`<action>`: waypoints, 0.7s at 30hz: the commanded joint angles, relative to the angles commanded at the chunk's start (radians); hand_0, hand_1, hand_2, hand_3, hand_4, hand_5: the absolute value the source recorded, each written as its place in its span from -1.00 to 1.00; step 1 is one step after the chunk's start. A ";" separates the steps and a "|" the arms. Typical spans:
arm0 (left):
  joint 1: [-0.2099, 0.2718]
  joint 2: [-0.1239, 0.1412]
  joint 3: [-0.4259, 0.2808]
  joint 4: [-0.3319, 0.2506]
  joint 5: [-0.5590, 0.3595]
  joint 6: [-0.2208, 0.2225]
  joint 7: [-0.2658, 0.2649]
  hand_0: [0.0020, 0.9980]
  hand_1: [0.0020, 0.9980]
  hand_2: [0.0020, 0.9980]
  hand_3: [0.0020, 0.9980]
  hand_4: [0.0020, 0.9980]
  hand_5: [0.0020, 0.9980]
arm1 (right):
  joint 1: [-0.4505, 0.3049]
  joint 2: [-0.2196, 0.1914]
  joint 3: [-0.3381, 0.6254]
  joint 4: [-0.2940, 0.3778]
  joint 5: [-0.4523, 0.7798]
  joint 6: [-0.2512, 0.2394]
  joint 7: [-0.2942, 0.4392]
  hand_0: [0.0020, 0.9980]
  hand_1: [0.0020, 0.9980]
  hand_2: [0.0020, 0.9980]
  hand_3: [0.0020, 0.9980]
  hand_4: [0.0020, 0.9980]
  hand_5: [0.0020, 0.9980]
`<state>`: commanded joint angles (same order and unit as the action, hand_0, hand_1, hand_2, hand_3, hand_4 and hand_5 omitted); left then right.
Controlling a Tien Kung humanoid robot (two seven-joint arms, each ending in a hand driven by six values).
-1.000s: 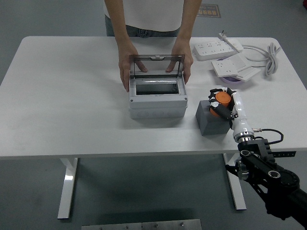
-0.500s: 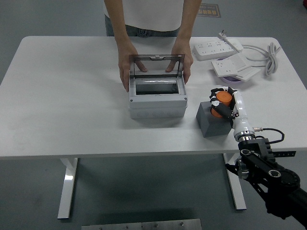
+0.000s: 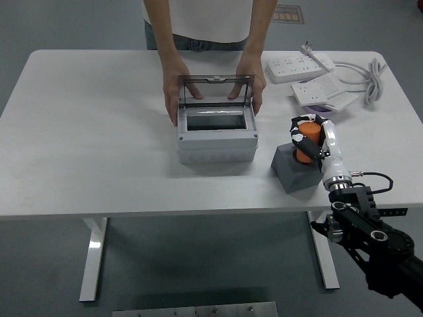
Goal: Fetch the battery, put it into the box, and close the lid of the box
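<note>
An orange cylindrical battery (image 3: 308, 140) stands in a dark grey block holder (image 3: 293, 172) right of the box. My right hand (image 3: 309, 136) is curled around the battery, its white forearm running down to the lower right. The grey box (image 3: 217, 137) sits mid-table with its smoky clear lid (image 3: 215, 87) raised upright at the back. A person at the far side holds the box with one hand (image 3: 173, 92) on its left and the other hand (image 3: 254, 84) on its right. My left arm is out of sight.
White power strips (image 3: 299, 65) and a coiled white cable (image 3: 370, 79) lie at the back right. A white socket panel (image 3: 317, 92) rests just behind the battery holder.
My right hand has lifted the battery higher and more upright in the holder. The holder has turned slightly. The person's hands and the box stay still.
</note>
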<state>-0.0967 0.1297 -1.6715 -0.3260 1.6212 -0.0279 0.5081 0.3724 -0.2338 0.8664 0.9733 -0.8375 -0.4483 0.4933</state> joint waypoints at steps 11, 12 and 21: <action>0.002 0.002 -0.004 -0.003 0.005 0.001 0.006 0.04 0.45 0.19 0.07 -0.39 -1.00 | 0.046 -0.027 -0.007 0.063 -0.161 -0.032 -0.100 -0.56 -0.43 -0.32 -0.29 -1.00 -1.00; 0.002 0.002 -0.004 -0.004 0.004 0.001 0.006 0.04 0.45 0.19 0.07 -0.39 -1.00 | 0.053 -0.030 -0.008 0.066 -0.181 -0.033 -0.114 -0.56 -0.43 -0.32 -0.29 -1.00 -1.00; 0.002 0.007 0.000 -0.004 -0.004 0.004 0.007 0.04 0.45 0.19 0.07 -0.38 -1.00 | 0.141 -0.050 -0.027 0.088 -0.431 -0.002 -0.285 -0.60 -0.48 -0.35 -0.33 -1.00 -1.00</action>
<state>-0.0943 0.1362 -1.6719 -0.3298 1.6170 -0.0238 0.5149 0.5131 -0.2834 0.8389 1.0609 -1.2682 -0.4507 0.2082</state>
